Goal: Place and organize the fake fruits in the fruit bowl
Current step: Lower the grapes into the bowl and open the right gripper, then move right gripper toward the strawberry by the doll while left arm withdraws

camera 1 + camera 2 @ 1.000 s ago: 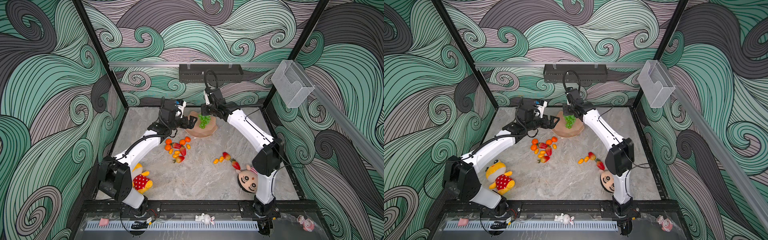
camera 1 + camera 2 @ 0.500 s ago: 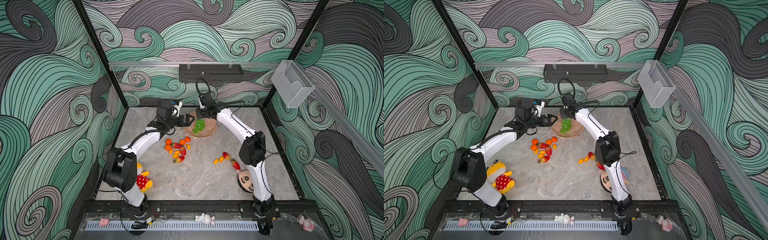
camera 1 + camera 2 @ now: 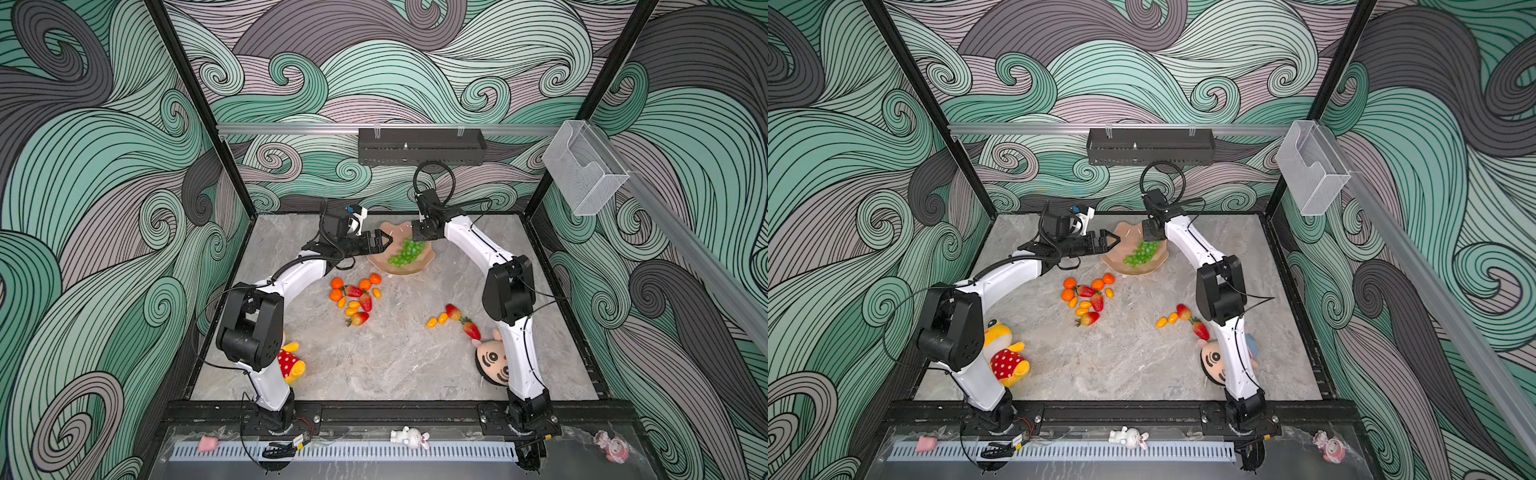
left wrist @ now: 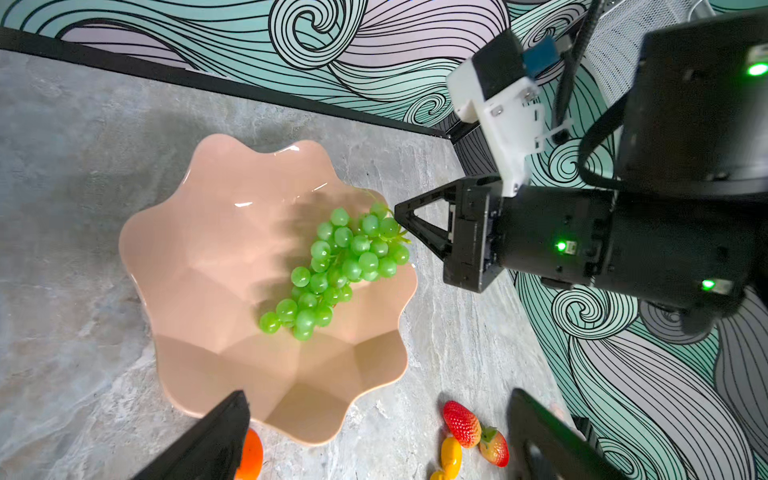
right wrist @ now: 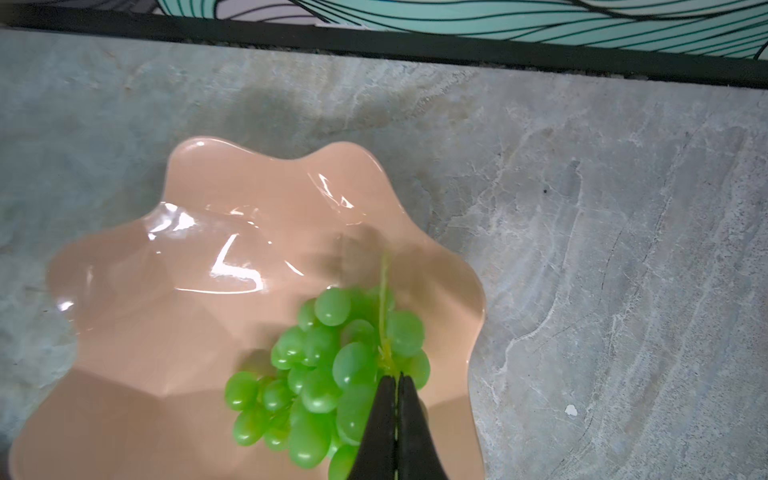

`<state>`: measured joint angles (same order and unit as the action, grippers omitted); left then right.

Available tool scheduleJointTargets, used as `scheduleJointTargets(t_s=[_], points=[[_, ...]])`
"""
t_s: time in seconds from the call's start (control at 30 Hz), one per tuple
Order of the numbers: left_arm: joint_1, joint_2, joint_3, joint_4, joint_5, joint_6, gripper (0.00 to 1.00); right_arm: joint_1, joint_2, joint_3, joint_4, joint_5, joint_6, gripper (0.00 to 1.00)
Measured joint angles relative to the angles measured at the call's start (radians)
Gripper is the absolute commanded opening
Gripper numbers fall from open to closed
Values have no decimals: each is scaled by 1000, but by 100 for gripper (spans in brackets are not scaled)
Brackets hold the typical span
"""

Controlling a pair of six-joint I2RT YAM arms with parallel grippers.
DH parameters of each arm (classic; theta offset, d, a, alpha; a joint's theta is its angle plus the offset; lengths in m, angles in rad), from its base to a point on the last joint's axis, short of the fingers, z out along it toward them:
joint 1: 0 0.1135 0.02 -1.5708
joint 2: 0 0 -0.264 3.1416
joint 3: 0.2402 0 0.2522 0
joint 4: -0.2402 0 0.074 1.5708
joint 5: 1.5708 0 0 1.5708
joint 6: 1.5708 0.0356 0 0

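Note:
The salmon-pink scalloped fruit bowl (image 3: 409, 269) (image 3: 1144, 268) (image 4: 216, 257) (image 5: 166, 324) stands at the back middle of the table. A green grape bunch (image 3: 405, 252) (image 3: 1140, 253) (image 4: 336, 270) (image 5: 332, 374) lies in its right half. My right gripper (image 3: 415, 239) (image 4: 399, 216) (image 5: 395, 376) is shut on the bunch's stem end. At the bowl's left rim my left gripper (image 3: 386, 241) (image 3: 1115, 239) (image 4: 378, 399) is open and holds nothing. Tangerines, strawberries and kumquats (image 3: 355, 297) (image 3: 1088, 297) lie loose in front of the bowl. A second small group (image 3: 453, 320) (image 3: 1183, 320) lies to the right.
A yellow plush toy with a red polka-dot body (image 3: 291, 361) lies beside the left arm's base. A round-faced doll (image 3: 492, 361) lies by the right arm's base. A silver-white mesh basket (image 3: 582, 166) hangs on the right rail, and a black tray (image 3: 419, 145) on the back wall.
The grape bunch has come down from hanging over the bowl to lying in it, still pinched by my right gripper. The right arm's elbow has shifted. My left gripper has stayed open by the rim.

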<state>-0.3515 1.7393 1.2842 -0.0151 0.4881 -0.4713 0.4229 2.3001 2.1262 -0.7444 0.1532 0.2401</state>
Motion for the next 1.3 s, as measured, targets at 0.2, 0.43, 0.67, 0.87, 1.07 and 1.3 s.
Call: scheduleJointTargets(t_s=[0.2, 0.43, 0.67, 0.87, 1.07, 1.3], points=[[-19, 4, 38, -25, -5, -18, 99, -18, 21, 0, -15, 0, -2, 17], [-27, 4, 43, -58, -32, -19, 99, -19, -7, -24, -19, 6, -19, 29], [-64, -76, 38, -139, -155, 37, 99, -19, -229, -277, 48, 8, 5, 34], [-90, -226, -35, -180, -201, 63, 99, -19, -396, -512, 171, 4, 83, 42], [-74, -283, -135, -272, -186, 105, 99, -39, -375, -619, 261, -57, 212, 43], [-20, -306, -170, -277, -87, 121, 99, -72, -285, -620, 324, -124, 321, 43]])
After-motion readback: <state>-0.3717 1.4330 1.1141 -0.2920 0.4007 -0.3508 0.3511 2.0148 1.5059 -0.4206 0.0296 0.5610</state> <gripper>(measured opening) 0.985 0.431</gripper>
